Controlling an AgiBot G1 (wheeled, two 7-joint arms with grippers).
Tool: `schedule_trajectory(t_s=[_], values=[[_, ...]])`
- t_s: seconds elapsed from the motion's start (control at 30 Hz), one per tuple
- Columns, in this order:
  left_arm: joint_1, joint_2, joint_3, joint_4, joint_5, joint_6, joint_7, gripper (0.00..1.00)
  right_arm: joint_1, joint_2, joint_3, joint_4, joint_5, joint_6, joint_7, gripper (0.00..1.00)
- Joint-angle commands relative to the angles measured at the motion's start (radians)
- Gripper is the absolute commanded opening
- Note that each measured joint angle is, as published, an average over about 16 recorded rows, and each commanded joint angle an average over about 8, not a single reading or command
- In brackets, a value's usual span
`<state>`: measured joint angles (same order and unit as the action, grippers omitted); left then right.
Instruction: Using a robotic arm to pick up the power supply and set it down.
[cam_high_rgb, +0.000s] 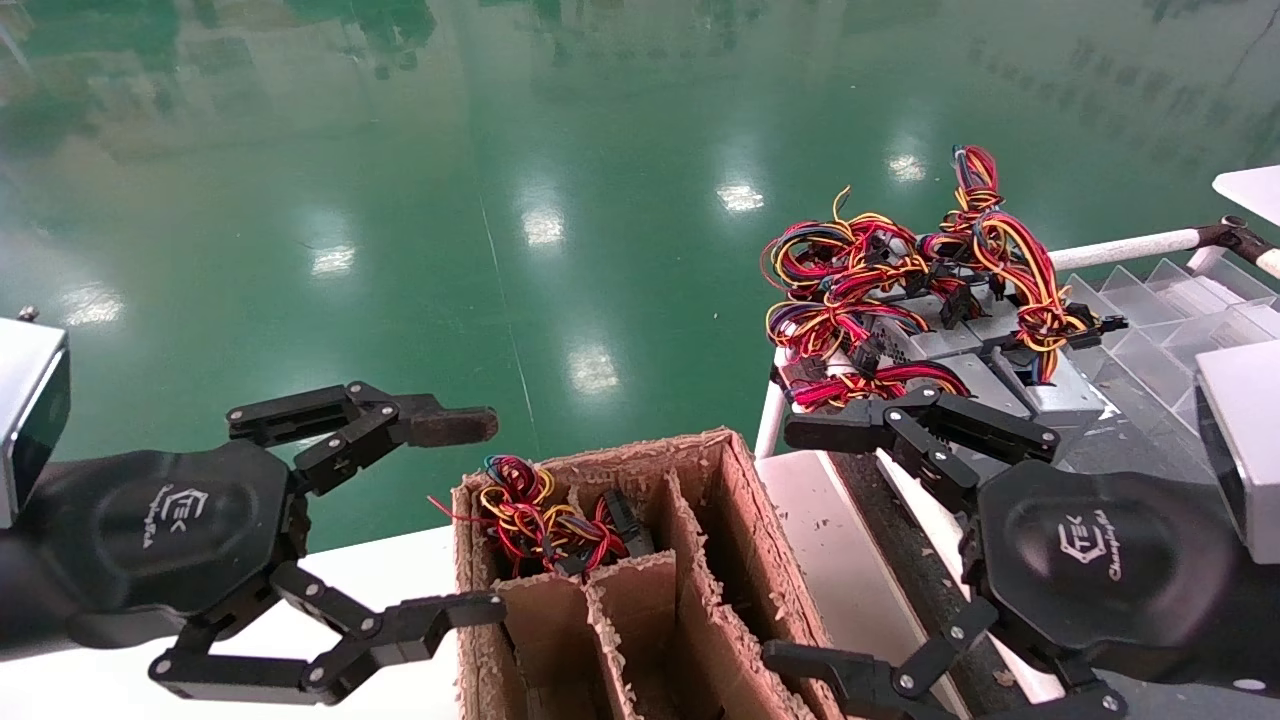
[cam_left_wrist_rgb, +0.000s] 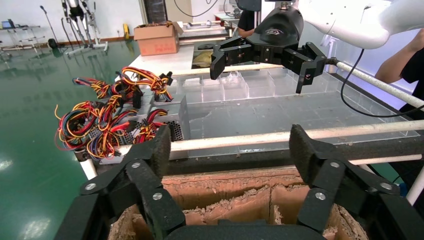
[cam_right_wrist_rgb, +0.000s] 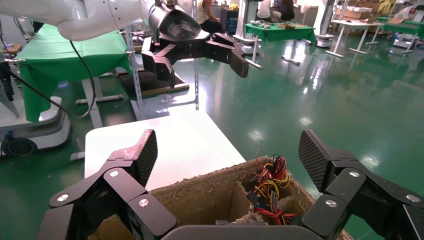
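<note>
Several silver-grey power supply boxes (cam_high_rgb: 1062, 392) lie at the far-left corner of the right-hand bench, under tangled red, yellow and black wires (cam_high_rgb: 870, 270); the left wrist view shows them too (cam_left_wrist_rgb: 179, 114). Another wire bundle (cam_high_rgb: 540, 520) sticks out of the far-left cell of a torn cardboard box (cam_high_rgb: 700, 560), also in the right wrist view (cam_right_wrist_rgb: 270, 192). My left gripper (cam_high_rgb: 470, 520) hangs open and empty just left of the box. My right gripper (cam_high_rgb: 800, 545) is open and empty just right of it, a little short of the power supplies.
Cardboard dividers split the box (cam_left_wrist_rgb: 225, 185) into cells. A white pipe rail (cam_high_rgb: 1120, 245) and clear plastic trays (cam_high_rgb: 1150, 320) stand to the right of the power supplies. A white table (cam_high_rgb: 380, 570) lies under the left gripper. A person (cam_left_wrist_rgb: 412, 65) stands beyond the bench.
</note>
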<state>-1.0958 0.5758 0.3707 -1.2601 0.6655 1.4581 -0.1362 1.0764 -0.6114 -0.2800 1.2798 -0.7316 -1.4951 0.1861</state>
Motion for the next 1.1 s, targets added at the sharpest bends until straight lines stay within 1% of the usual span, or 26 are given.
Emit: schedule_trajectory(t_s=[0.03,1.07,1.1], values=[[0.000,0.000,0.000,0.000,0.000,0.000,0.000,0.00,0.000,0.000,0.000,0.000,0.000,0.000,0.000,1.00],[0.000,0.000,0.000,0.000,0.000,0.000,0.000,0.00,0.000,0.000,0.000,0.000,0.000,0.000,0.000,1.00],[0.000,0.000,0.000,0.000,0.000,0.000,0.000,0.04,0.000,0.000,0.000,0.000,0.000,0.000,0.000,1.00]])
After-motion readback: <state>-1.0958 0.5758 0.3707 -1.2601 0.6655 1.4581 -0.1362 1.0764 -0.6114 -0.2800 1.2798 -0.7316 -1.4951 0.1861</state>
